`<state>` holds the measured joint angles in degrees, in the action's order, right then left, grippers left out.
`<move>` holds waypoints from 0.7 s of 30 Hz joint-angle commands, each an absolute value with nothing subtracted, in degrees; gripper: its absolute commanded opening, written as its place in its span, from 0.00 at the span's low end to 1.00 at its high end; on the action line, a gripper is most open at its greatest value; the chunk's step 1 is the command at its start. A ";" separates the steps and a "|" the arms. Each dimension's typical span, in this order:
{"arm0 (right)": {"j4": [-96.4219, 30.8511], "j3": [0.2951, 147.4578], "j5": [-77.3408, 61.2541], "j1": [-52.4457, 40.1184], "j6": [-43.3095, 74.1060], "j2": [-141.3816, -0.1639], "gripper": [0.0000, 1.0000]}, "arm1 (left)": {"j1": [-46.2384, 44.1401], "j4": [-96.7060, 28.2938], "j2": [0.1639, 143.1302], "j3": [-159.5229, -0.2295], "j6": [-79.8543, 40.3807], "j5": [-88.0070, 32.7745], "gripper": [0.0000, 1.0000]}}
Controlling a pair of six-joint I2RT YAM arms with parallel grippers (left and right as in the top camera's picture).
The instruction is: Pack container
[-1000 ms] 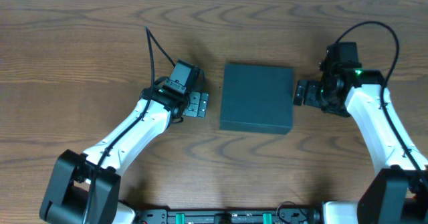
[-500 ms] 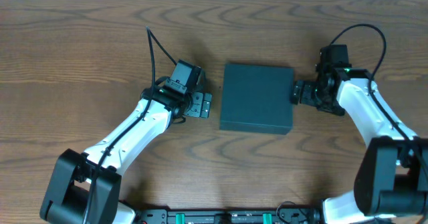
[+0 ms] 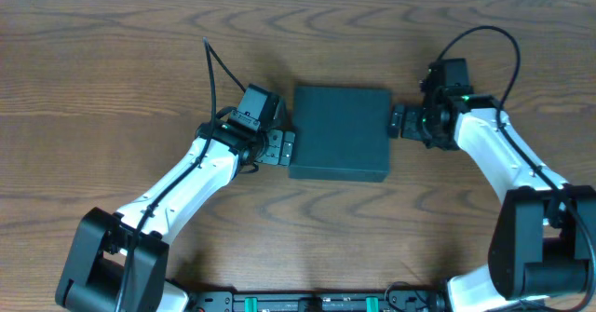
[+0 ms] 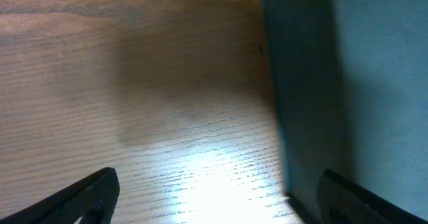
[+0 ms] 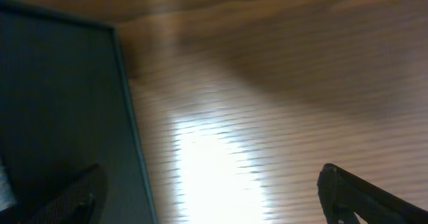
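Now: a shut container between 2 open grippers on a wooden table.

Largest first, the table point(image 3: 112, 61) shows wood grain on all 4 sides of the container point(image 3: 340, 130), which lies mid-table with its lid flat and closed. The left gripper point(image 3: 282, 148) sits at the container's left edge, apparently touching it, and the right gripper point(image 3: 397, 122) sits at the right edge near the far corner. Both have their fingers spread wide and hold nothing. In each wrist view, 1 fingertip point(image 4: 93, 194) shows against wood and the other against the dark box, so each open gap straddles a side edge.
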<state>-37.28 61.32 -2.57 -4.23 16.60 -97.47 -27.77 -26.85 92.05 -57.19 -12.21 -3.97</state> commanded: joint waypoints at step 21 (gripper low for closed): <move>-33.36 61.08 -8.21 -15.14 21.54 -98.00 0.99 | -27.66 -33.23 87.99 -57.28 -14.20 0.62 0.95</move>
